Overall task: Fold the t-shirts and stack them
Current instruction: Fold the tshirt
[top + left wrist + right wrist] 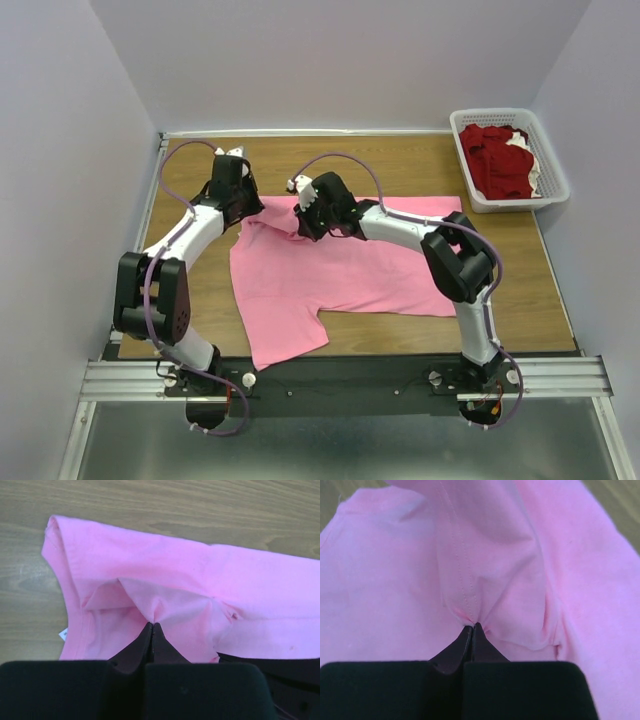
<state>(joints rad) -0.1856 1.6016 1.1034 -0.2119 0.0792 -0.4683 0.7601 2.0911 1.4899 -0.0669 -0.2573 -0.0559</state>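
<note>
**Pink shirt (340, 275) pinched at two spots**

The pink shirt lay spread over the middle of the table (400, 160), with one flap reaching the near edge. At the shirt's far left part, the left gripper (152, 625) was clamped on a small fold of the cloth beside a hem. Just to its right, the right gripper (472, 626) was clenched on a pinch of the shirt along a seam. The cloth puckered at both pinches. In the far right corner, the basket (553, 172) held the red shirts (495, 160) in a heap, well apart from the pink shirt.
</note>
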